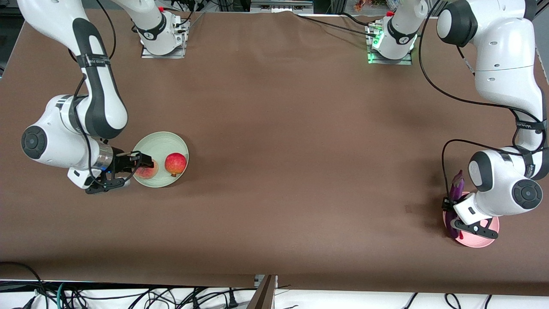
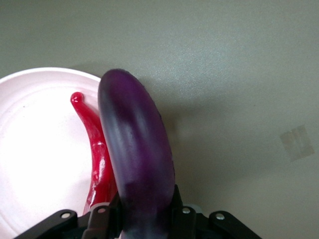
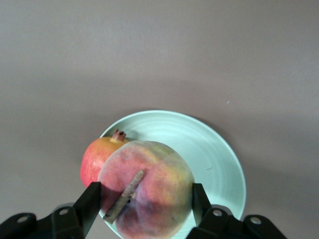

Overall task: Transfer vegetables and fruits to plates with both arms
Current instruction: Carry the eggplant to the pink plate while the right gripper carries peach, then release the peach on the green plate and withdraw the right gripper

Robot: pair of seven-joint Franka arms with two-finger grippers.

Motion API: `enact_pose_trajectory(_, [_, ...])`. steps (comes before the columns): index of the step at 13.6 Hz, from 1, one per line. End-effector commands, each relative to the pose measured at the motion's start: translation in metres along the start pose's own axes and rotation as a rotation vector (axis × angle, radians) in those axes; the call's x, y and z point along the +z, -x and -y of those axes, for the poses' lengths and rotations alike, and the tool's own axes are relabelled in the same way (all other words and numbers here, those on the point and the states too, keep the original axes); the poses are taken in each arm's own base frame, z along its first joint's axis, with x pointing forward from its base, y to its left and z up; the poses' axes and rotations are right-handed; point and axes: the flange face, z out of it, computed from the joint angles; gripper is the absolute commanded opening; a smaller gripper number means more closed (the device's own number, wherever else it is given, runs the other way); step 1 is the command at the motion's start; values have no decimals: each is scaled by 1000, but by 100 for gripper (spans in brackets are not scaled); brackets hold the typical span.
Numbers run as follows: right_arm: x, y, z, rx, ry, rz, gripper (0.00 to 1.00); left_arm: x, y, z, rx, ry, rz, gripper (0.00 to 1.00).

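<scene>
My right gripper [image 1: 143, 165] [image 3: 144, 204] is shut on the pinkish-orange peach [image 1: 147, 172] [image 3: 147, 189], over the pale green plate [image 1: 161, 141] [image 3: 209, 154]. The red pomegranate [image 1: 176, 164] [image 3: 94, 159] lies on that plate beside the peach. My left gripper [image 1: 450, 210] [image 2: 144, 209] is shut on the purple eggplant [image 1: 456, 186] [image 2: 137, 154], held nearly flat over the rim of the pale pink plate [image 1: 484, 240] [image 2: 35, 149]. The red chili pepper [image 1: 460, 235] [image 2: 97, 154] lies on the pink plate beside the eggplant. The peach is clear of its plate; whether the eggplant touches its plate, I cannot tell.
The brown table [image 1: 291, 150] stretches between the two plates. The arm bases [image 1: 163, 38] [image 1: 392, 43] stand along its edge farthest from the front camera. Cables [image 1: 128, 296] hang below its nearest edge.
</scene>
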Motion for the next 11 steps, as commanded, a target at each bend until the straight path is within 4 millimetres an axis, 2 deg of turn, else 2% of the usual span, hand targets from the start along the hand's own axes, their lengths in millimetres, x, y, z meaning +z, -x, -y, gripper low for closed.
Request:
enact_pose_trajectory(1, [4,4,10,6,-28,1,100,-2,-5,6,59,-7,-51,100])
enact_pose_trajectory(2, [3,3,15,12,-29,1,100,-4,-3,9,67,-7,-54,100])
enact_pose_trajectory(3, [0,1,20,35,-28,-4,100,-10,2,20,51,2,-62,100])
enact_pose_trajectory(5, [-12,-3,34,69,-23,-16,100,-28,1,23,-6,65,-116,100])
enact_pose_trajectory(7, [-33,-7,62,121,-26,-1,100,-49,-5,22,-9,91,-120,100])
enact_pose_trajectory(9, [-75,2,94,170,8,-8,100,-68,-9,22,-2,109,-105,100])
enact_pose_trajectory(10, [-100,13,113,190,28,-22,100,-75,-9,18,7,131,-79,100])
enact_pose_trajectory(11, [-122,24,125,191,51,-27,100,-91,-10,15,14,154,-61,100])
